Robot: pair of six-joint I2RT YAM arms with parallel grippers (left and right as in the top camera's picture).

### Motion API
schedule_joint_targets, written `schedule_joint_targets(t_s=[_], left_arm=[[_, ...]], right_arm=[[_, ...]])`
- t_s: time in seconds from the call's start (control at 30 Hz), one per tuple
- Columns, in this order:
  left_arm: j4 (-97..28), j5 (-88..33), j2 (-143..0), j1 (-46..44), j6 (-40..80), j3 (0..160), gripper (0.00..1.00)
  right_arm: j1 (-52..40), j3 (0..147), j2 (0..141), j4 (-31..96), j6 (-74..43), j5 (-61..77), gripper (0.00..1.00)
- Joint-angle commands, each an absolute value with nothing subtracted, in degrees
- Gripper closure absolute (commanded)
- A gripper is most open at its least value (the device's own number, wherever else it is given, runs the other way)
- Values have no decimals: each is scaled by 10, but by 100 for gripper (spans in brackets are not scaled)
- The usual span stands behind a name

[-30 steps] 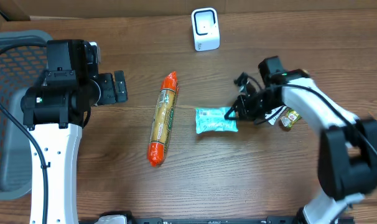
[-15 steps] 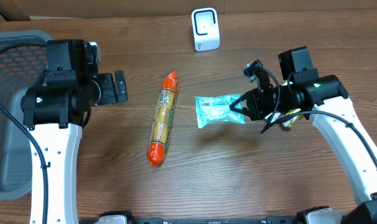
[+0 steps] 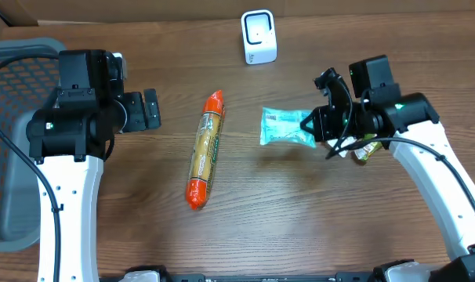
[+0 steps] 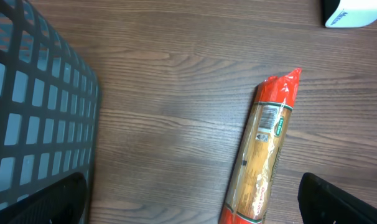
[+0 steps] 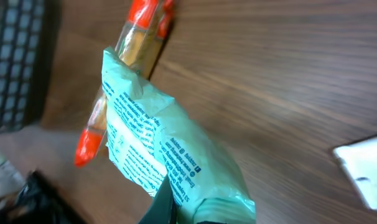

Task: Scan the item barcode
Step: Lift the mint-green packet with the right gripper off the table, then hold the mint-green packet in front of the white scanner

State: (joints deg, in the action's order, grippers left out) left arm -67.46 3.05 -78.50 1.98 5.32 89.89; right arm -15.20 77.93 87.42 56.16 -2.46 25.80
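Observation:
A pale green printed packet (image 3: pixel 283 128) hangs above the table, pinched at its right end by my right gripper (image 3: pixel 310 125), which is shut on it. The right wrist view shows the packet (image 5: pixel 170 155) tilted, its printed side facing the camera, with the gripper (image 5: pixel 188 208) clamped on its lower end. The white barcode scanner (image 3: pixel 259 37) stands at the back centre, some way behind and to the left of the packet; it shows again as the scanner (image 5: pixel 366 168) at the right edge. My left gripper (image 3: pixel 147 110) is open and holds nothing, beside the basket.
A long orange-ended spaghetti pack (image 3: pixel 206 149) lies on the table between the arms, also seen as the pack (image 4: pixel 266 149). A grey mesh basket (image 3: pixel 10 141) fills the far left. A small brown packet (image 3: pixel 365 149) lies under the right arm.
My right gripper has lifted the green packet off the table and carried it right and back, toward the scanner. The left arm has not moved.

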Motion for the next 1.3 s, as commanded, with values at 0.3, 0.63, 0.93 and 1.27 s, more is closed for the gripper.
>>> schedule_joint_targets(t_s=[0.3, 0.63, 0.93, 1.27], left_arm=[[-673, 34, -786, 18, 38, 909, 0], [-673, 34, -786, 18, 38, 909, 0], [-673, 34, -786, 18, 38, 909, 0], [-673, 34, -786, 18, 38, 909, 0]], right_arm=[[-230, 1214, 1096, 646, -59, -74, 97], [-258, 1241, 1192, 435, 150, -281, 96], [-258, 1241, 1297, 251, 484, -303, 96], [-265, 1241, 1406, 12, 717, -373, 96]])
